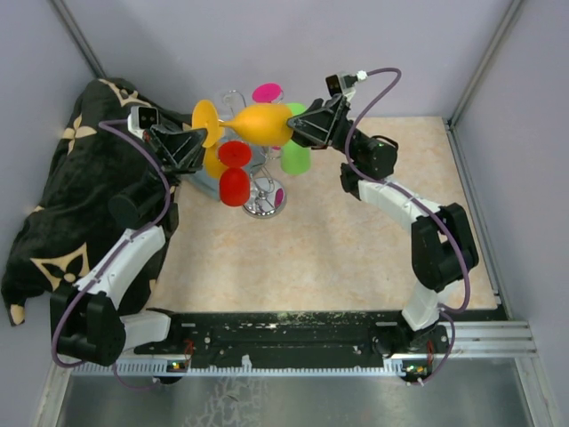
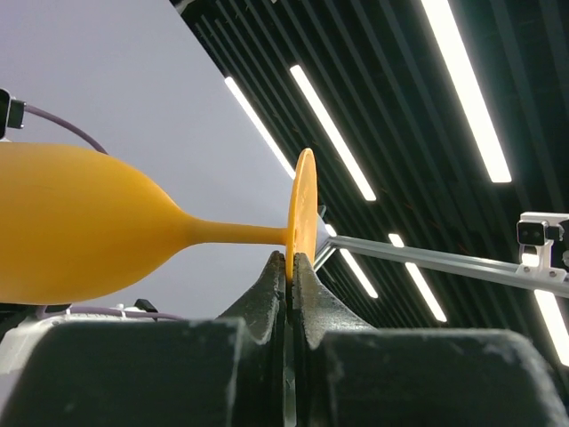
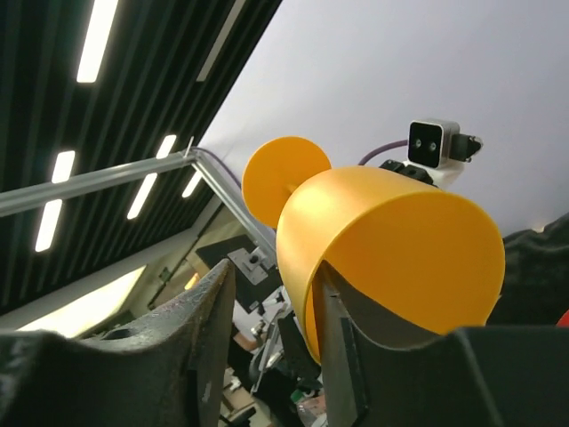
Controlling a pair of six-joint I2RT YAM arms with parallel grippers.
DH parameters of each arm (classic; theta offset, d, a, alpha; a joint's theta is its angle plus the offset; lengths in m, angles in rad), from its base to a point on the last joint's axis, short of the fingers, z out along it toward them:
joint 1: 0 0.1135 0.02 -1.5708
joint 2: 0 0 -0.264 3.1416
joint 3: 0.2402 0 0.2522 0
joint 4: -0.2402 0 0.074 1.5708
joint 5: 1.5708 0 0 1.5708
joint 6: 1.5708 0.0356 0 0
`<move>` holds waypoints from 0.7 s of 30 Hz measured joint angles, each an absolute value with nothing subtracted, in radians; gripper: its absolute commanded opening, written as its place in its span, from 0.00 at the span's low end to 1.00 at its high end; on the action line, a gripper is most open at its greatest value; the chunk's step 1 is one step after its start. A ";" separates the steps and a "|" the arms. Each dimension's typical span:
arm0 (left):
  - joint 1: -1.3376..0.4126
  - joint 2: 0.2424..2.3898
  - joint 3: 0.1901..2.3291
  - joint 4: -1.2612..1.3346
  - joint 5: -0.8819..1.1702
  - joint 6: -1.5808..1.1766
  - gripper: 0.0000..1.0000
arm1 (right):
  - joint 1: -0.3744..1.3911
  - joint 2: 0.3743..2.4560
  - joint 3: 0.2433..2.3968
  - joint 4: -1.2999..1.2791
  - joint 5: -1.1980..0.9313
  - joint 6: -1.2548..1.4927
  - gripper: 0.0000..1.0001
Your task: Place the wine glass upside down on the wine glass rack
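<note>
An orange wine glass (image 1: 262,123) lies on its side in the air above the wine glass rack (image 1: 260,208), whose silver wire arms and shiny round base show under it. My left gripper (image 1: 201,142) is shut on the rim of the glass's foot disc (image 2: 302,205), seen edge-on between its jaws (image 2: 292,263). My right gripper (image 1: 299,127) is at the bowl's mouth. In the right wrist view (image 3: 271,280) one finger (image 3: 342,329) is inside the bowl (image 3: 400,258) and the other (image 3: 200,311) stands off the rim, so the jaws are open.
Red (image 1: 235,173), green (image 1: 296,153) and pink (image 1: 267,92) plastic glasses hang on the rack, with another orange one (image 1: 213,165) behind the red. A dark patterned cloth (image 1: 53,196) is heaped at the left. Grey walls close the back and sides.
</note>
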State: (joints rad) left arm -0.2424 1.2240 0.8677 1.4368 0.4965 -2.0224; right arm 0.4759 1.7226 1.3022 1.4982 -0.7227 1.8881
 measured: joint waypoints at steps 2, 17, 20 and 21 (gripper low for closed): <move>-0.241 1.224 0.878 1.436 0.499 -2.021 0.00 | 0.476 1.723 1.302 1.500 -0.720 1.885 0.48; -0.221 1.156 1.000 1.319 0.519 -1.978 0.00 | 0.340 1.617 1.247 1.445 -0.793 1.760 0.52; -0.220 1.114 1.060 1.164 0.574 -1.889 0.00 | 0.284 1.535 1.238 1.332 -0.815 1.664 0.52; -0.220 1.096 1.098 1.066 0.595 -1.834 0.00 | 0.269 1.503 1.238 1.275 -0.818 1.621 0.53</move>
